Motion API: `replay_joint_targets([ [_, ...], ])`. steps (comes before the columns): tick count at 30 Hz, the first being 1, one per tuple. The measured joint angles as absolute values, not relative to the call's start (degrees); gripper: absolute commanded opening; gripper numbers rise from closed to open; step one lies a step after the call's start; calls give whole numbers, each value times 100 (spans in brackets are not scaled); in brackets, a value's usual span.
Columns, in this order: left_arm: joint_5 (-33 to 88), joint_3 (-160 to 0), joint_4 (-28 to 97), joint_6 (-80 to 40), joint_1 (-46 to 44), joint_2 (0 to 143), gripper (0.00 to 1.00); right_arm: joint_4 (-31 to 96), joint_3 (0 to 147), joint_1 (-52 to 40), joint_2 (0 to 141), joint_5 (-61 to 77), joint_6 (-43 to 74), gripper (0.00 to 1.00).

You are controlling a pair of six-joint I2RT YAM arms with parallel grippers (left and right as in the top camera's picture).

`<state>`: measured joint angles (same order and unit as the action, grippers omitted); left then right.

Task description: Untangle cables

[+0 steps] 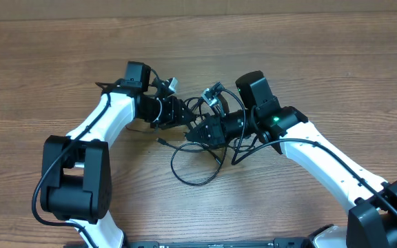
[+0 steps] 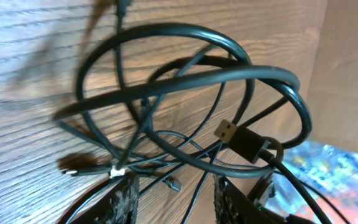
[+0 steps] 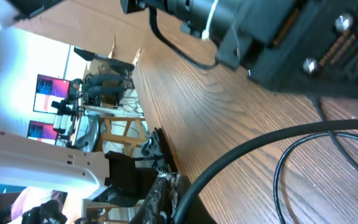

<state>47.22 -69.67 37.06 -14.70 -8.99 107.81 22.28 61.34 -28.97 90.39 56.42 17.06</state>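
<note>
The cables [image 1: 212, 146] lie as a black tangle at the table's middle, with one loose loop trailing toward the front. My left gripper [image 1: 185, 116] and right gripper [image 1: 195, 132] meet over the tangle. In the left wrist view the cables [image 2: 185, 81] form several overlapping loops, with a USB plug [image 2: 225, 130] pointing left. The left gripper [image 2: 176, 202] is open, and thin strands run loose between its fingers. The right gripper [image 3: 166, 190] is shut, pads pressed together. A thick black cord [image 3: 253, 146] sweeps past its right finger. I cannot tell whether any strand is pinched.
The wooden table [image 1: 47, 62] stretches around both arms. A cardboard wall [image 2: 347, 74] stands at the far edge. The left arm's dark wrist body [image 3: 272, 37] sits close beside the right gripper. A thin cable loop [image 3: 278, 168] lies on the wood.
</note>
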Motion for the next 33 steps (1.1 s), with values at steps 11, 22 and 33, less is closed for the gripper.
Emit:
replay_joint_targets([
  [11,4919,-6967,3697,-1616,-666,10781,45,2467,6134,-2993,9039,5677,1479,4],
  [22,4814,-6967,3610,-1966,-961,10781,42,2364,6134,-3374,9039,5610,1367,4],
  [33,4534,-6967,3594,-2104,-1238,10781,5,1492,6134,-3269,9039,5196,1747,4],
])
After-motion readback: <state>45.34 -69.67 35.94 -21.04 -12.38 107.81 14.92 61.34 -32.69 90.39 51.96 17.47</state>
